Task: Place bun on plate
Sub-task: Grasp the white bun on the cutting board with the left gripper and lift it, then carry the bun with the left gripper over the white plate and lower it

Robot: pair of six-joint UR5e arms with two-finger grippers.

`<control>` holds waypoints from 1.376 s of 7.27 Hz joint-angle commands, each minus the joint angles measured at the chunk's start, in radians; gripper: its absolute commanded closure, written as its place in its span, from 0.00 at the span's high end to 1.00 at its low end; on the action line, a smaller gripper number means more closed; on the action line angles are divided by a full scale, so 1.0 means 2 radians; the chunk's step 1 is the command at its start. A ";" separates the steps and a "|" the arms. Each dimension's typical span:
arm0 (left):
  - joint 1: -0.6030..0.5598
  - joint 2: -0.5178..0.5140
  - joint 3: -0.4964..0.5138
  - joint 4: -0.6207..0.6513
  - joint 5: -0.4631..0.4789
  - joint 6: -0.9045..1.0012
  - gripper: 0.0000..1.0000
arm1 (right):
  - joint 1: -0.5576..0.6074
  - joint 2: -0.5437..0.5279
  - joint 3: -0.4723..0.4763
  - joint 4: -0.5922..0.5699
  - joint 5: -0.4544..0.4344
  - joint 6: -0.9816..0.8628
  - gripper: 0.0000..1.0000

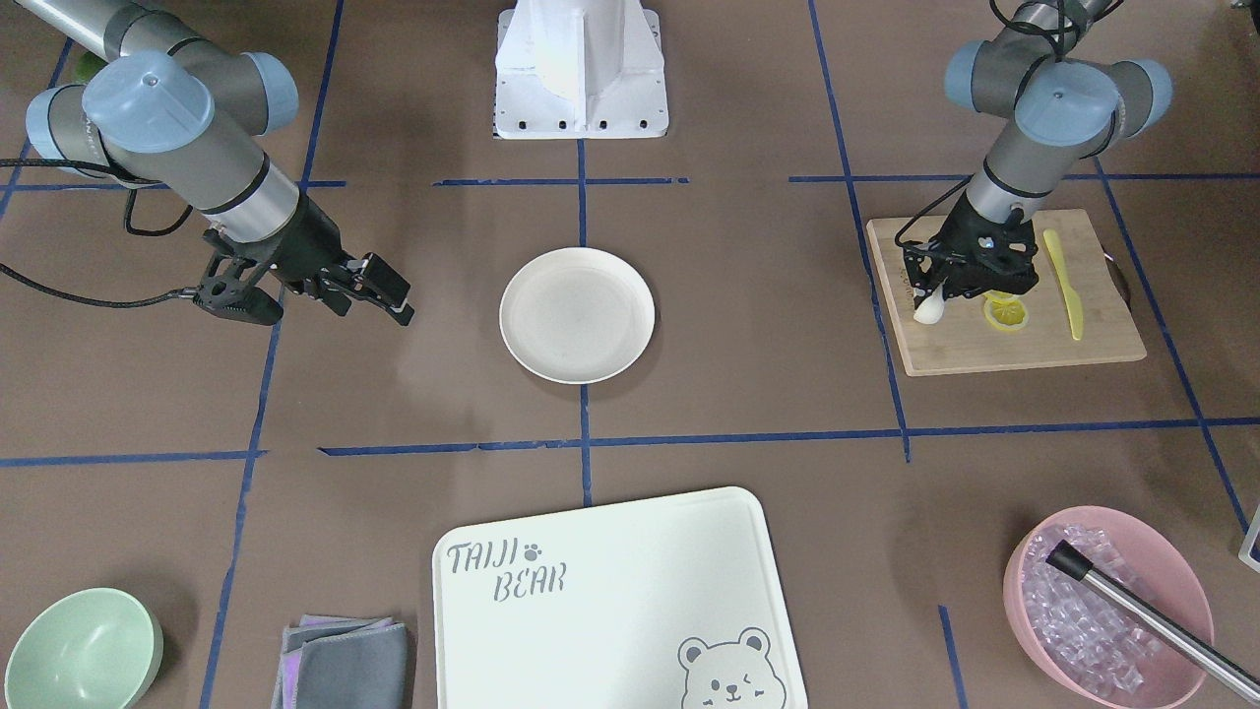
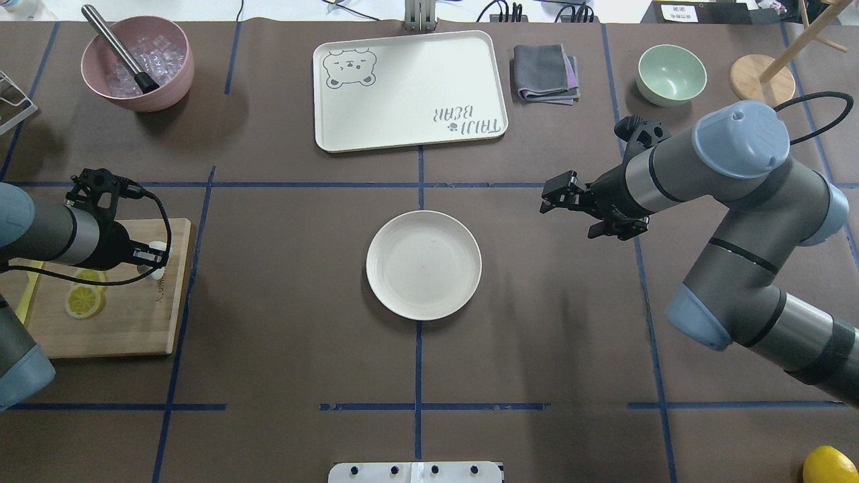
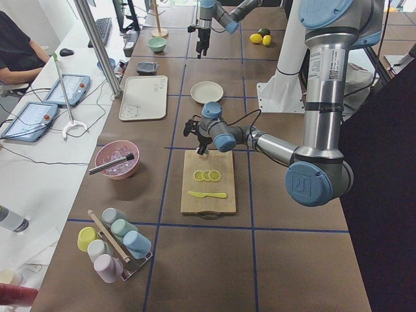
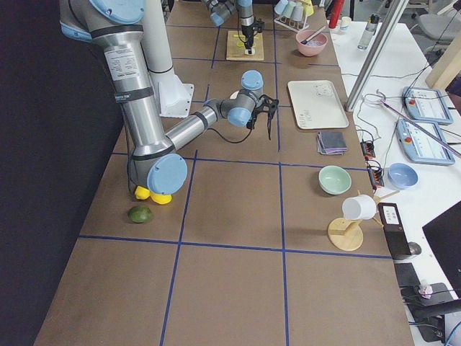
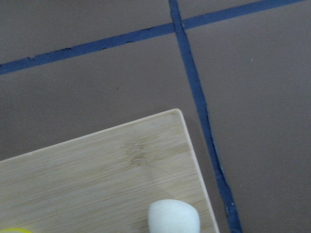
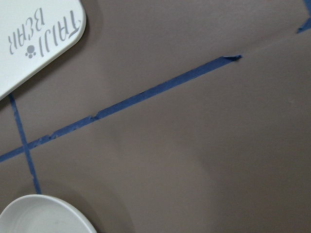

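Note:
The small white bun (image 1: 929, 311) (image 5: 173, 217) lies near a corner of the wooden cutting board (image 1: 1014, 350), beside the lemon slices (image 1: 1006, 313). My left gripper (image 1: 950, 295) (image 2: 151, 258) is low over the board right at the bun; its jaws are closed on it, and one finger partly covers the bun in the overhead view. The round cream plate (image 1: 577, 315) (image 2: 423, 265) sits empty at the table's centre, and its rim shows in the right wrist view (image 6: 43, 216). My right gripper (image 1: 315, 305) (image 2: 577, 215) hovers open and empty beside the plate, apart from it.
A yellow knife (image 1: 1065, 286) lies on the board. A bear-print tray (image 1: 610, 591), a pink bowl of ice (image 1: 1107, 601) with a metal tool, a mint-green bowl (image 1: 84, 650) and a folded grey cloth (image 1: 345, 662) line the far side. A lemon (image 2: 832, 464) sits near the robot.

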 commanded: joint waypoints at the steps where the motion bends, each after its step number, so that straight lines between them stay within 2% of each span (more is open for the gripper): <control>1: 0.001 -0.066 -0.020 0.028 -0.003 -0.099 0.24 | 0.044 -0.080 0.041 0.002 0.024 -0.068 1.00; 2: 0.012 -0.124 -0.041 0.107 -0.003 -0.143 0.24 | 0.085 -0.113 0.042 0.002 0.056 -0.144 1.00; 3: 0.051 -0.194 -0.061 0.222 0.000 -0.178 0.24 | 0.134 -0.139 0.041 -0.001 0.090 -0.203 1.00; 4: 0.092 -0.262 -0.054 0.303 0.003 -0.214 0.24 | 0.169 -0.160 0.038 -0.002 0.116 -0.253 1.00; 5: 0.120 -0.312 -0.031 0.337 0.021 -0.225 0.24 | 0.183 -0.181 0.038 -0.002 0.117 -0.296 1.00; 6: 0.143 -0.354 0.020 0.337 0.068 -0.227 0.24 | 0.185 -0.187 0.036 -0.001 0.117 -0.305 1.00; 8: 0.149 -0.416 0.120 0.321 0.081 -0.242 0.24 | 0.185 -0.190 0.036 0.002 0.117 -0.305 1.00; 10: 0.151 -0.422 0.174 0.261 0.110 -0.242 0.24 | 0.185 -0.190 0.037 0.003 0.117 -0.305 1.00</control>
